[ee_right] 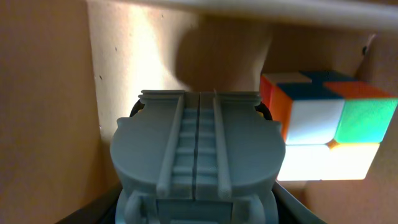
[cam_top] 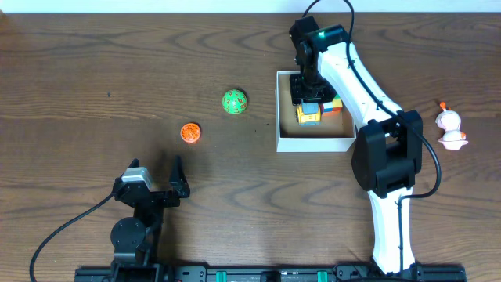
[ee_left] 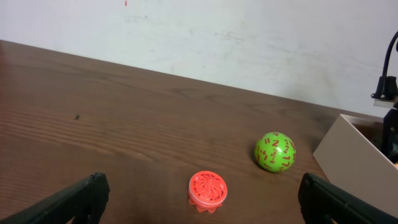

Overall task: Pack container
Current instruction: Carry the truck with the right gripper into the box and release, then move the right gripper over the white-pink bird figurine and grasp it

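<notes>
Overhead: one container (cam_top: 313,144), one cube (cam_top: 334,103), one truck (cam_top: 309,117); left claw (ee_left: 202,183) apart, right claw (cam_top: 306,98) unclear.

One white container (cam_top: 313,143) holds one two-by-two puzzle cube (ee_right: 323,127) and one grey-topped toy (ee_right: 198,168). Outside it lie one green numbered ball (cam_top: 234,102), one orange ridged disc (cam_top: 189,133) and one white-and-orange figurine (cam_top: 450,129).

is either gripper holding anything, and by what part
Left gripper is open, empty. Right gripper sits over a grey ladder toy in the container; grip cannot be told.
</notes>
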Robot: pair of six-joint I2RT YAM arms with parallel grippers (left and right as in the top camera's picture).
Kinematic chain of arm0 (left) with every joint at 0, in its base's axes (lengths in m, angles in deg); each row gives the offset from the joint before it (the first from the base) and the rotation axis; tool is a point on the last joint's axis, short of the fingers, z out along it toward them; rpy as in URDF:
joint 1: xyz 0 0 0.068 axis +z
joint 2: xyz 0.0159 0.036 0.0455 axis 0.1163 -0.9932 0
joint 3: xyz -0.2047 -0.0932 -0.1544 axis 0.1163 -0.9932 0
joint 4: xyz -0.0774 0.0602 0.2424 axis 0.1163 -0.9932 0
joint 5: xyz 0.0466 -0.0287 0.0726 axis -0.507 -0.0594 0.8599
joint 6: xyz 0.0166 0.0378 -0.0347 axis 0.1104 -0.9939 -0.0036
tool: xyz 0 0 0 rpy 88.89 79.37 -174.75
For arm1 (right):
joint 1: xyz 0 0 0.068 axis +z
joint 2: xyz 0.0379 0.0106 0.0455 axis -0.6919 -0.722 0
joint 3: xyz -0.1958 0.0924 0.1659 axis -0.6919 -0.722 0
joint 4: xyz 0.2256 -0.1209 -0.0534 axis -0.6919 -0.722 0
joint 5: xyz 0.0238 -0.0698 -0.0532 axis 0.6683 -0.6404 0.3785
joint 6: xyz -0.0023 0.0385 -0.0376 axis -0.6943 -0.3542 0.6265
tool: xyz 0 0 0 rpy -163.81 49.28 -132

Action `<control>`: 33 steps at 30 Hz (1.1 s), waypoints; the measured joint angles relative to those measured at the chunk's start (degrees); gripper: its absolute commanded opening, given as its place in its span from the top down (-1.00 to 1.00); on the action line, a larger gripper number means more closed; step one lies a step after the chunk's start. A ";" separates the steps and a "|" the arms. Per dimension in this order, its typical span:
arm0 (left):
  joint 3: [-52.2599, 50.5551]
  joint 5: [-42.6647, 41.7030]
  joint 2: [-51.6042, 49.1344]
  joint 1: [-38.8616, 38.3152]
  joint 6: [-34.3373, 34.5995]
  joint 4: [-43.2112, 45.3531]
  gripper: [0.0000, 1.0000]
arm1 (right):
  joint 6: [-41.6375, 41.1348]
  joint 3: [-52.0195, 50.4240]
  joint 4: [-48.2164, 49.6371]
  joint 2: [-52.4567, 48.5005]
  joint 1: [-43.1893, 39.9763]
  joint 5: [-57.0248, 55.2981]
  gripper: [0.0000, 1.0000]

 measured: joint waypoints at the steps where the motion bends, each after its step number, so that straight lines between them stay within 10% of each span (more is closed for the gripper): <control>1: 0.00 0.00 0.00 0.00 0.00 0.00 -0.96 | -0.22 0.00 0.28 0.00 0.00 0.00 -0.21; 24: 0.00 0.00 0.00 0.00 0.00 -0.02 -0.96 | 0.00 6.99 -4.13 0.39 -0.17 -0.24 -0.49; 29: 0.00 0.00 0.00 0.00 0.00 -0.02 -0.96 | 2.40 13.68 -7.17 4.11 -1.25 -1.16 -0.98; 33: 0.00 0.00 0.00 0.00 0.00 -0.02 -0.96 | 3.76 17.05 -11.30 9.92 -3.80 -6.75 -0.99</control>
